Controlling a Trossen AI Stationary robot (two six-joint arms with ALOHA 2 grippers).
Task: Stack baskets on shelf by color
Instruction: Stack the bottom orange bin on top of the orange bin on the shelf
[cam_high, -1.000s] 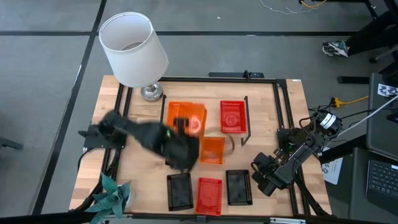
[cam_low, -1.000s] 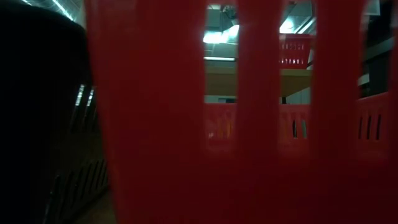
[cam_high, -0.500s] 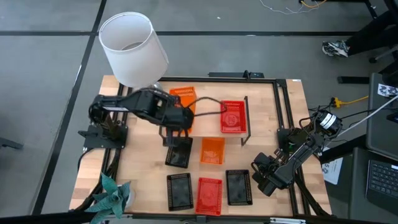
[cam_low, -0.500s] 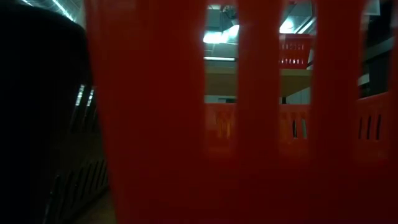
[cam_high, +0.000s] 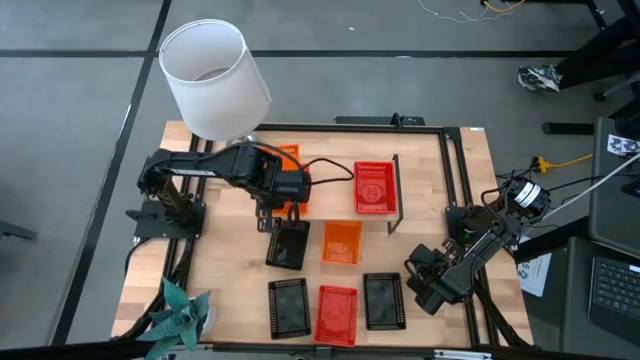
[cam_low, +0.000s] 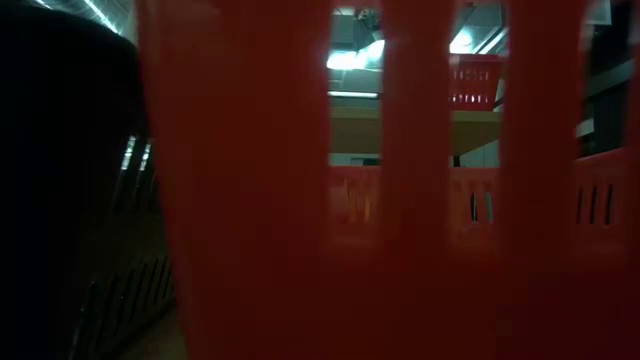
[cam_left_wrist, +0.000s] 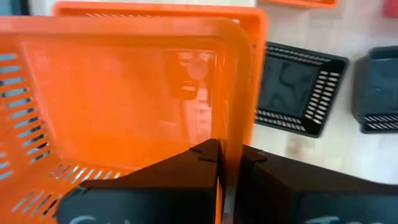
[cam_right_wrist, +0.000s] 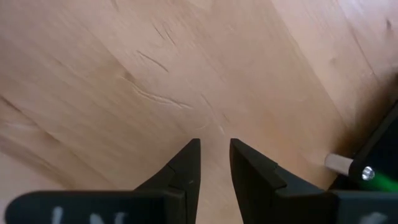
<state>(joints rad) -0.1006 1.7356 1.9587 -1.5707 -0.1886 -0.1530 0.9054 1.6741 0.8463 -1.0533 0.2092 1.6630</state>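
Along the near edge of the worktop (cam_high: 440, 160) we see three baskets in a row: a black basket (cam_high: 288, 307), a red basket (cam_high: 336, 314) and a second black basket (cam_high: 382, 300), close together but apart. In the low view, red mesh pressed against the lens blocks nearly everything.

Near the worktop's right edge, towards the near right corner, our right pincer (cam_right_wrist: 213, 163) waits over bare wood, its fingers standing a little apart with nothing between them.

Farther in, around the middle of the worktop, a third black basket (cam_high: 289, 243) lies slightly tilted, and just beside it on the right sits a small orange basket (cam_high: 342, 241).

Beyond those stands the shelf (cam_high: 392, 190), of which we can make out little more than a thin black leg. Another red basket (cam_high: 374, 188) rests on its right part. On its left part our left pincer (cam_left_wrist: 227, 163) is clenched on the rim of an orange basket (cam_left_wrist: 124, 93). From the wrist view this basket sits inside or on top of another orange one (cam_left_wrist: 258, 37), whose rim shows just outside it.

At the far left corner a lamp with a white shade (cam_high: 212, 78) stands.
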